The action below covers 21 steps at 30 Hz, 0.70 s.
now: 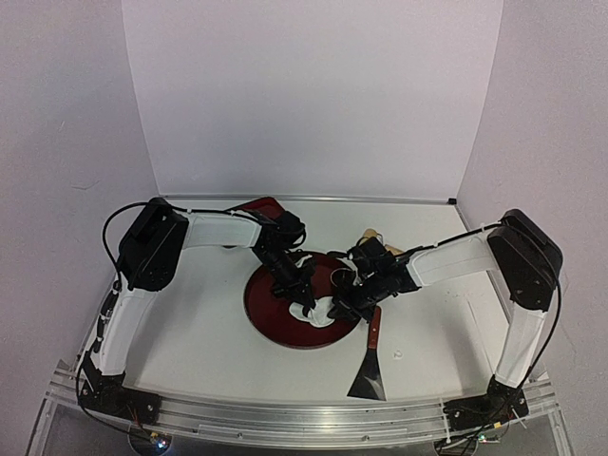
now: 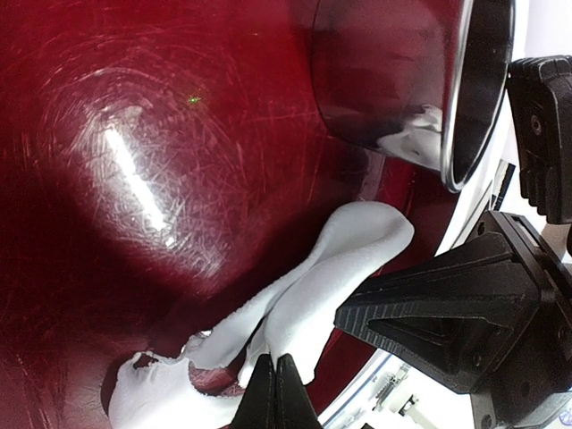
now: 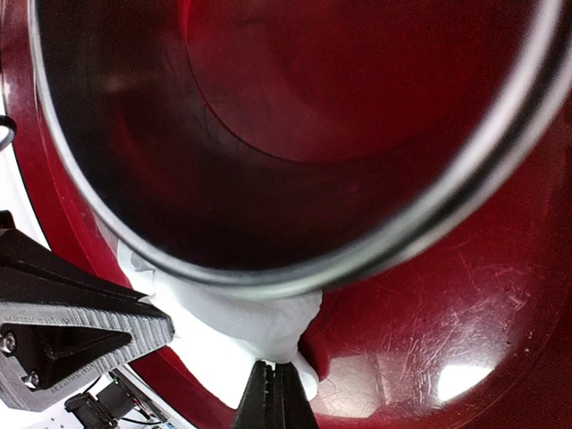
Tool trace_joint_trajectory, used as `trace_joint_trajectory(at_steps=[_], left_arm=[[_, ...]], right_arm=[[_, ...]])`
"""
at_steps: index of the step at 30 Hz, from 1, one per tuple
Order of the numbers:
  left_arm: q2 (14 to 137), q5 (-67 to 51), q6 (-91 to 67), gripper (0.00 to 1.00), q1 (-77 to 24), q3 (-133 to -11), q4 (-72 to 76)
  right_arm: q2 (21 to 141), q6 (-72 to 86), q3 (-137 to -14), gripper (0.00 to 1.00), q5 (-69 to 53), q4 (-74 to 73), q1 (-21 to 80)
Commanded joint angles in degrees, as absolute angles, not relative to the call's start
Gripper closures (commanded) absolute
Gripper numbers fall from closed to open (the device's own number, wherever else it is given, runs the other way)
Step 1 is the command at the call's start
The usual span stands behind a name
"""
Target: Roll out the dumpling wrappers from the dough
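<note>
The dough (image 1: 319, 309) is a crumpled white scrap on the round red tray (image 1: 271, 313), stretched between both grippers. In the left wrist view the dough (image 2: 331, 268) rises to my left gripper (image 2: 274, 380), whose tips are shut on its edge. In the right wrist view my right gripper (image 3: 275, 386) is shut on the dough (image 3: 237, 326) from the other side. The shiny metal ring cutter (image 3: 429, 214) stands on the tray just past the dough, with a bit of white under its rim (image 2: 451, 107). No dumpling wrappers are in view.
A scraper with a red handle (image 1: 370, 366) lies on the table in front of the tray, right of centre. A wooden rolling pin (image 1: 372, 237) lies behind the right gripper. A second red piece (image 1: 261, 207) sits at the back behind the left arm.
</note>
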State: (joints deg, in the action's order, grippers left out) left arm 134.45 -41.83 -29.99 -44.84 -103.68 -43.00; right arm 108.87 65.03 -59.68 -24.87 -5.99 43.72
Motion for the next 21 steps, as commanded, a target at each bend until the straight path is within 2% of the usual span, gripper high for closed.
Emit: trace_joint_trajectory(at_steps=[1, 21], left_arm=[[131.3, -40.9, -29.3, 1.00, -45.0, -104.5, -43.7], [122.5, -35.7, -33.0, 1.00, -44.9, -102.8, -43.7]], right_arm=[[110.8, 65.0, -58.2, 1.00, -24.7, -5.7, 44.1], [111.5, 63.5, -58.3, 1.00, -22.2, -9.2, 45.2]])
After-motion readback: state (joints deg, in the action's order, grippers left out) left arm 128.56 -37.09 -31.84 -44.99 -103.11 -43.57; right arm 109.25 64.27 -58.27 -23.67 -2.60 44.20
